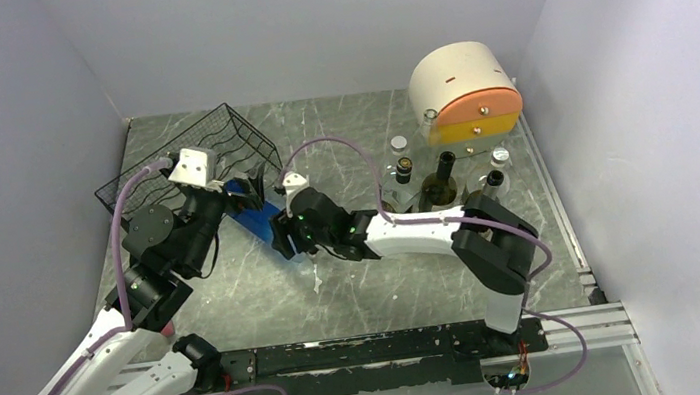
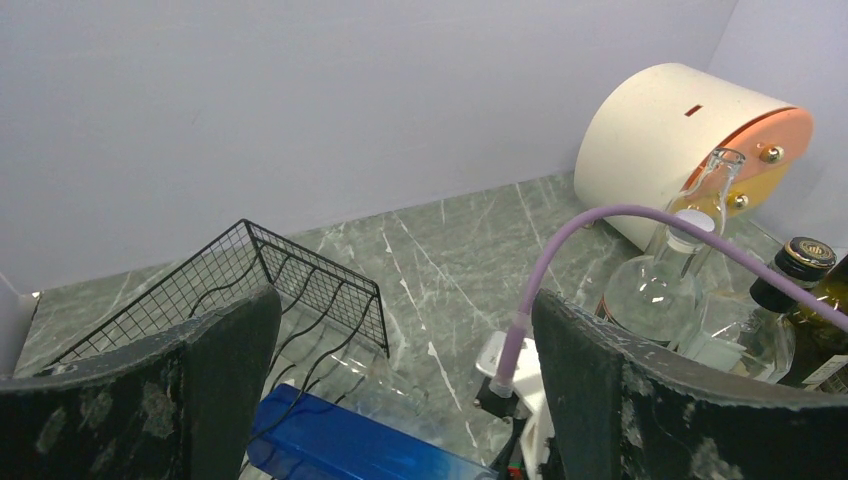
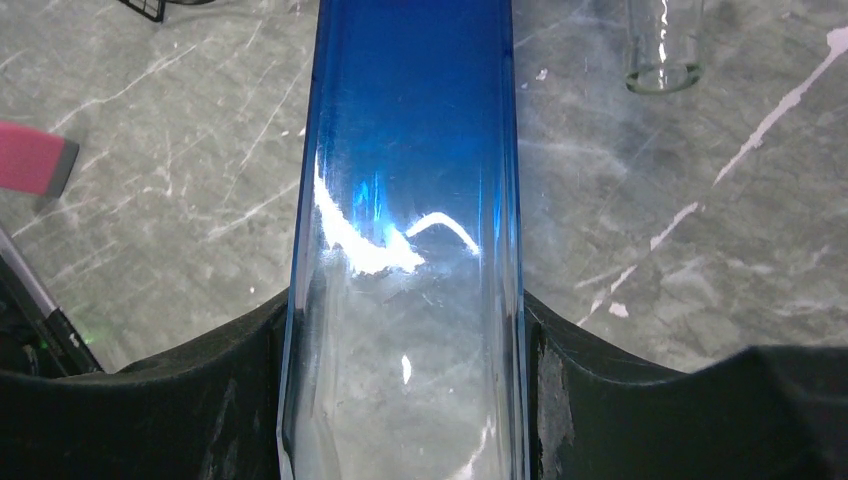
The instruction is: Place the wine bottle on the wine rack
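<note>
The right pincer (image 1: 284, 234) is clenched on the blue wine bottle (image 3: 405, 150), its black fingers (image 3: 620, 400) pressed against both sides of the glass. The bottle lies lengthwise above the marbled surface (image 1: 357, 287), its far end already in the black wire wine rack (image 1: 188, 159); whether it touches the surface, I cannot tell. The left pincer (image 2: 405, 370) hovers over the bottle's far end, jaws spread wide, grasping nothing. A cream-and-orange drum box (image 1: 464, 93) stands well apart, at the right rear.
</note>
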`<state>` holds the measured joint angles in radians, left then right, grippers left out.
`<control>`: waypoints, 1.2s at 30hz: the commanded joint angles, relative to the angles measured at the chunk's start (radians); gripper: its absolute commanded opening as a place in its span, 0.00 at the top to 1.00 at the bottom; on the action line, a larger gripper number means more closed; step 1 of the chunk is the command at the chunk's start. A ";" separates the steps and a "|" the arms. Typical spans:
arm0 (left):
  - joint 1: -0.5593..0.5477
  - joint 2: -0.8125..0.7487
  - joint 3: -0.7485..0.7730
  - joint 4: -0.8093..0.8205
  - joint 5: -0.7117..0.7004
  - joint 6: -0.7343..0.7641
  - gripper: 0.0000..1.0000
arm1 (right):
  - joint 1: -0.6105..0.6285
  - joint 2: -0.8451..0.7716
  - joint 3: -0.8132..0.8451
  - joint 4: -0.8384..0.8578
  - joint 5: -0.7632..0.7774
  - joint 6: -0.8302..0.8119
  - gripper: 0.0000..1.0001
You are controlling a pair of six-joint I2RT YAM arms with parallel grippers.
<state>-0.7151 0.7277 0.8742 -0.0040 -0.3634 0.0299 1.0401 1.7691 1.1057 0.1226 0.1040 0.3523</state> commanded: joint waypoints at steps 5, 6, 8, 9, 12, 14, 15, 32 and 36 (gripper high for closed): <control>0.000 0.006 0.045 0.006 -0.011 -0.006 0.01 | 0.000 0.101 0.157 0.382 0.066 -0.023 1.00; 0.000 0.011 0.049 0.002 -0.010 -0.008 0.01 | 0.000 0.117 0.170 0.401 0.076 -0.030 1.00; -0.001 0.016 0.061 -0.004 -0.013 -0.013 0.01 | 0.002 0.152 0.208 0.432 0.100 -0.049 1.00; 0.000 0.019 0.068 -0.009 -0.018 -0.017 0.01 | 0.000 0.169 0.223 0.445 0.112 -0.054 1.00; 0.000 0.024 0.098 -0.039 -0.031 -0.033 0.01 | -0.001 0.232 0.288 0.457 0.128 -0.068 1.00; 0.000 0.024 0.116 -0.063 -0.037 -0.040 0.01 | -0.001 0.270 0.335 0.447 0.129 -0.072 1.00; -0.001 0.025 0.122 -0.074 -0.035 -0.043 0.01 | 0.000 0.299 0.353 0.445 0.126 -0.072 1.00; 0.000 0.029 0.147 -0.144 0.013 -0.075 0.01 | -0.002 0.501 0.593 0.317 0.184 -0.084 0.91; 0.000 0.029 0.151 -0.155 0.015 -0.080 0.01 | -0.002 0.533 0.627 0.277 0.198 -0.078 0.86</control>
<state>-0.7151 0.7574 0.9874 -0.1356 -0.3676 -0.0338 1.0401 2.3131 1.6325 0.2626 0.2516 0.2775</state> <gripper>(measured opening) 0.992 0.637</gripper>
